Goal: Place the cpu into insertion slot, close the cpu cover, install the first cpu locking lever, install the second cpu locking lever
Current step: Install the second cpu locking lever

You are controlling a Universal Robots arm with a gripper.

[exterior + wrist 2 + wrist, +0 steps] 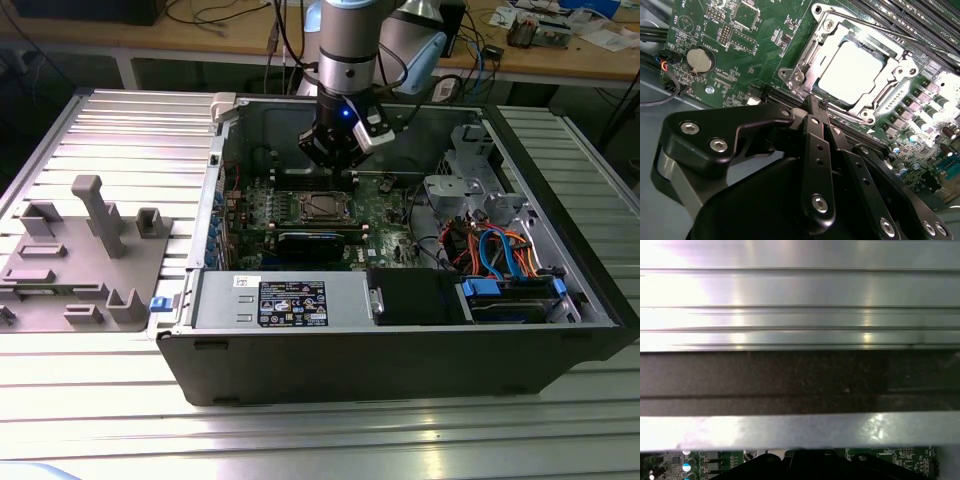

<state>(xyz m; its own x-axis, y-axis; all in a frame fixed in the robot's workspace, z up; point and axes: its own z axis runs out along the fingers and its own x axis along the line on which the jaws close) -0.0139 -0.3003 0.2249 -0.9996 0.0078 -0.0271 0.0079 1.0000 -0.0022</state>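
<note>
Exterior view: an open computer case (400, 330) lies on its side on the ribbed metal worktop (120, 130), opening upward, which gives the arm access from above. The gripper (335, 160) hangs inside the case at upper centre of the frame, over the green board (385, 205) and just above the slot (318, 207), which sits at frame centre. The cpu (322, 207) shows as a pale square within the slot's rim. A grey fixture (85, 250) with empty holders stands at the frame's left on the worktop, well apart from the case; a silver-grey power-supply box (290, 300) lies along the case's near side. Second wrist view: the cpu (852, 70) lies flat in the slot (867, 107) at upper centre-right, and the cover (810, 50) is down around it, its window framing the chip's top; I judge the chip seated and the cover closed. A thin lever rod (890, 29) runs along the socket's upper side; whether it is latched cannot be told. The gripper (821, 107) fills the lower frame, its jaws clenched together with nothing between them, the tip set at the socket's near edge close to a thin wire there, a posture that reads as pushing rather than grasping. First wrist view: bright worktop ribs (800, 290) over a dark case wall (800, 380), with a strip of board (900, 457) along the bottom.
</note>
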